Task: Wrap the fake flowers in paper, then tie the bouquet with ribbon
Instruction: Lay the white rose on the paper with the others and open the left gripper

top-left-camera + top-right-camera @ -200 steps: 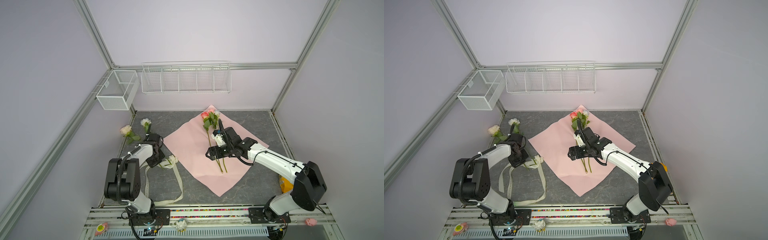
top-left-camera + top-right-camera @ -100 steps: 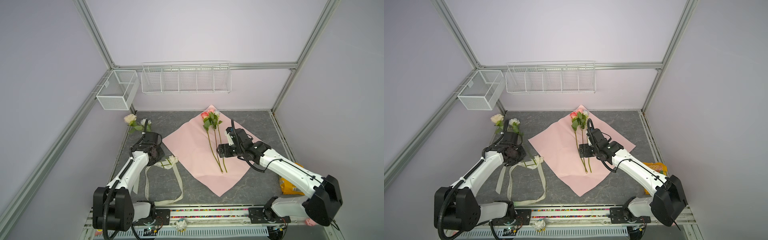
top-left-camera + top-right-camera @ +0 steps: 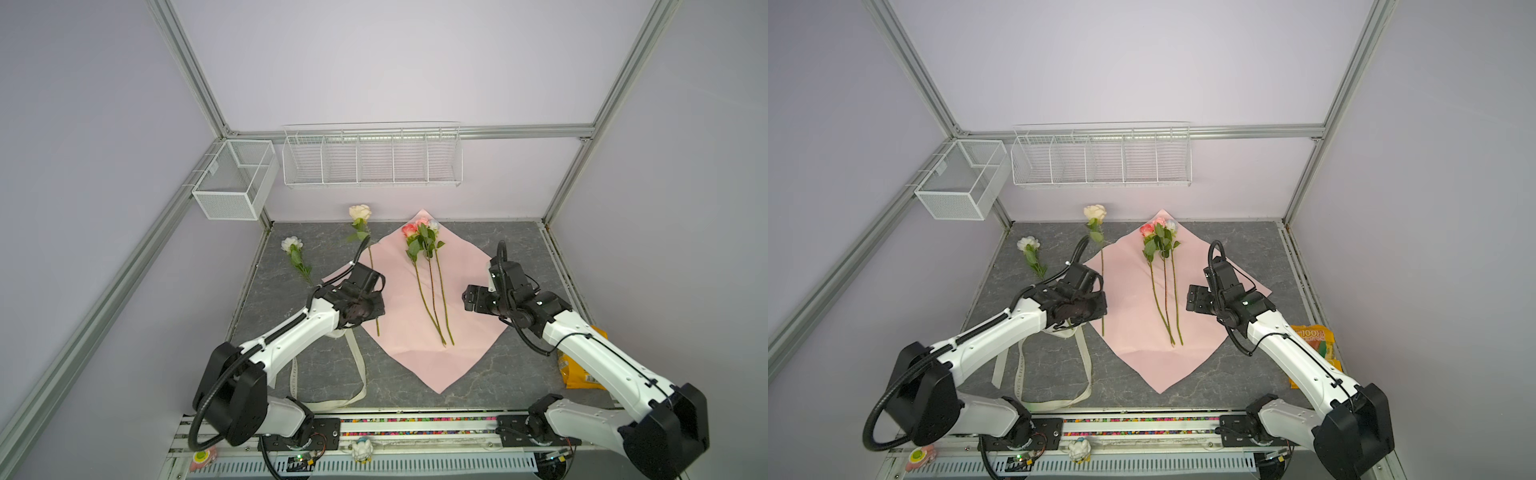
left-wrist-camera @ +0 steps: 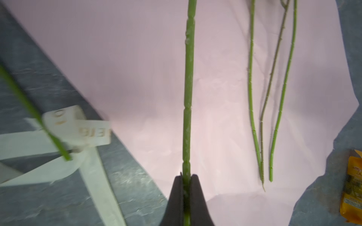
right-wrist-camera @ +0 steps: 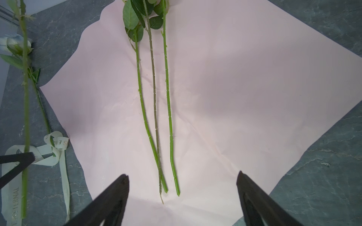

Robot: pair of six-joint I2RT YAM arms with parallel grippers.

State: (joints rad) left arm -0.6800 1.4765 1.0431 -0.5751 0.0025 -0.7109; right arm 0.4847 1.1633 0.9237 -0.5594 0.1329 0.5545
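Green plastic stems, thin, springy and light, with soft fabric heads. Probably best gripped low on the bare stem, never at petals or leaves. The bouquet of fake flowers is not bundled yet and lies in parts.

- **Far left:** the pale rose (image 3: 290, 244) lies loose on the table (image 3: 519, 241), its stem end reaching the cream ribbon (image 3: 294, 374).
- **Next:** the left gripper (image 4: 187, 178) has its jaws clamped on the lower stem of the cream rose (image 3: 360, 212). The bloom points to the back wall and the stem runs over the left edge of the pink paper (image 3: 469, 266).
- **Centre:** three roses (image 3: 422, 241) lie side by side on the paper, stem ends close together.
- **Right:** the right gripper (image 5: 182, 174) has its jaws spread wide and holds nothing, near those stem ends.
- **Far right:** an orange packet (image 3: 582, 365).

The paper is thin and will likely slide and crease on the smooth grey marbled table. The room has lilac walls (image 3: 374, 62), an aluminium frame (image 3: 189, 68) and white wire baskets (image 3: 372, 164) hung at the back.
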